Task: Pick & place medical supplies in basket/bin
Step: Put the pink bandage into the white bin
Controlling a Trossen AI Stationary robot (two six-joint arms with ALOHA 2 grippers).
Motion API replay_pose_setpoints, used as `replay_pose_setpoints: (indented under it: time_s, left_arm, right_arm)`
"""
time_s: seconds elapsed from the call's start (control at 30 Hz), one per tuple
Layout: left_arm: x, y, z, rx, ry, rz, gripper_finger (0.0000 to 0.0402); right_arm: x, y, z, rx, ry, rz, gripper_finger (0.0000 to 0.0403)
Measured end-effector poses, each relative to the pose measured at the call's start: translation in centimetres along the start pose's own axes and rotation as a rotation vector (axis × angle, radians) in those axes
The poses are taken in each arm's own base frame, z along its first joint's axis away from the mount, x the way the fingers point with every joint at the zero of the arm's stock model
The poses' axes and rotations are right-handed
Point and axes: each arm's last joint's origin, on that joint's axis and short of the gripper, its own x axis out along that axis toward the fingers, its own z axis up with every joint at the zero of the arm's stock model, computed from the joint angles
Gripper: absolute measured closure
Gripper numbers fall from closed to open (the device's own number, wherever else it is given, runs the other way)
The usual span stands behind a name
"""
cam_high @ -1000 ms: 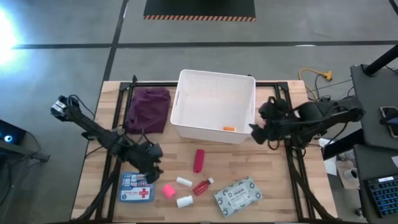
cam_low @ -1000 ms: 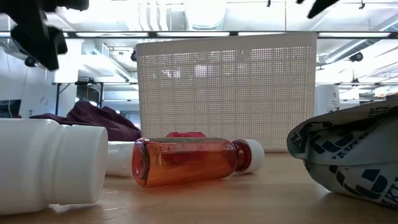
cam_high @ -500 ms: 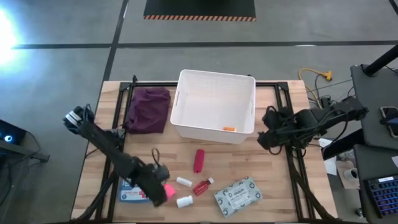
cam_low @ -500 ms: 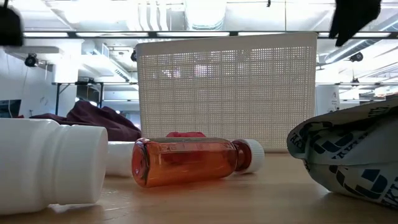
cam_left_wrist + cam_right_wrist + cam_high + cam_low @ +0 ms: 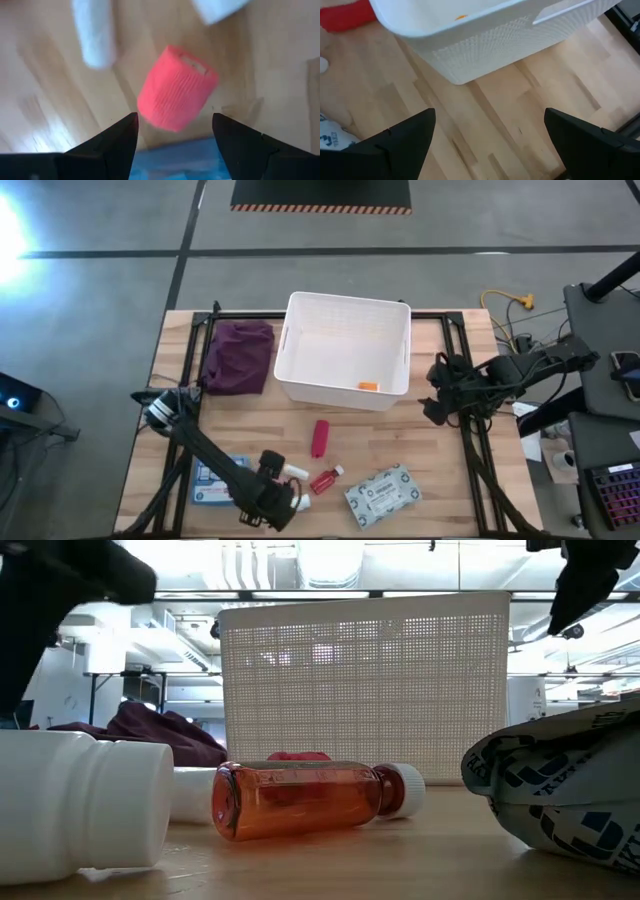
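The left pincer hangs low over the front of the counter with its fingers part open and nothing between them; the pink cube lies on the wood just ahead of the gap, untouched, with the blue-white first-aid box beside it and two white vials a little farther on. Outward from there lie the red bottle, the red tube and the patterned packet, all loose on the counter. The white bin stands at the back with a small orange bottle inside it, and the right pincer waits near the bin's right side, wide open and empty.
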Motion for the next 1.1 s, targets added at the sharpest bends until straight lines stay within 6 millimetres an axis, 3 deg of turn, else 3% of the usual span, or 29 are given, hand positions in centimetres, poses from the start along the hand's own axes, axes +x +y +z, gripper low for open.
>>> replay_pose_setpoints:
  time_s: [0.23, 0.63, 1.1]
  left_arm:
    - [-0.7, 0.2, -0.3, 0.059, -0.169, 0.025, 0.0164]
    - [1.3, 1.4, -4.1, 0.185, -0.280, -0.061, 0.0164]
    - [3.9, 1.8, -5.0, 0.186, -0.400, -0.077, 0.0164]
  right_arm:
    - [-0.2, -0.1, 0.1, 0.046, -0.024, 0.012, 0.0037]
    - [0.5, 0.7, 0.3, 0.146, -0.005, -0.011, 0.0037]
    - [1.0, 1.2, 0.4, 0.145, 0.008, -0.030, 0.0037]
